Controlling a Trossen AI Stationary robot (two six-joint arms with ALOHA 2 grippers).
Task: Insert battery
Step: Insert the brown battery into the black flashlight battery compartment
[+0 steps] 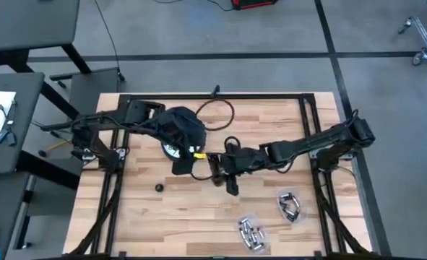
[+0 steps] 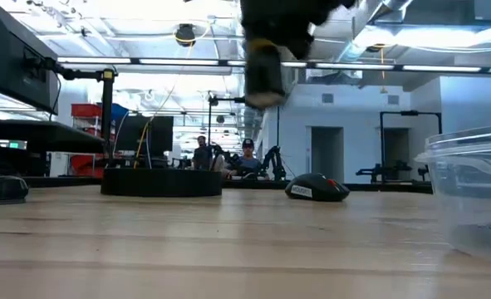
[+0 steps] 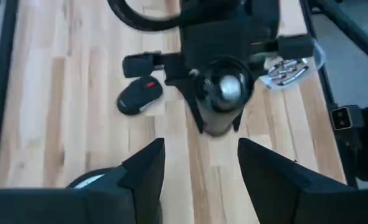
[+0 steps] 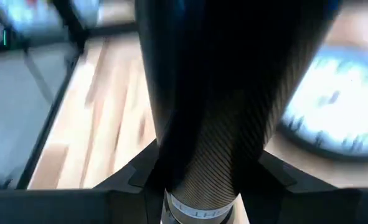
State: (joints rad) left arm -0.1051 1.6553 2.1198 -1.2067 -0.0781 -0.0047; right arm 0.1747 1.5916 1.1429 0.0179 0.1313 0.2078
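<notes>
A dark cylindrical flashlight [image 3: 221, 93] hangs above the middle of the table with my right gripper [image 1: 226, 170] shut on it. Its shiny lens end faces my left wrist camera. My left gripper [image 3: 199, 177] stands open just to the flashlight's left, with nothing between its fingers. Loose silver batteries lie in two clear containers [image 1: 251, 232] [image 1: 291, 204] on the near right of the table. A small black cap [image 1: 159, 188] rests on the wood near the left. My right gripper pinches the flashlight's ribbed dark barrel [image 4: 202, 143] between its two fingers, one on each side. The flashlight is lifted clear of the table [image 2: 266, 75]. The exact contact patches are hidden by the barrel itself.
A black computer mouse [image 3: 140, 96] with a red mark lies on the table beyond the flashlight. A round white-faced disc [image 1: 171, 149] sits under my left arm. A black cable loop [image 1: 214, 114] lies at the far middle. A person sits in the room beyond [image 2: 247, 154].
</notes>
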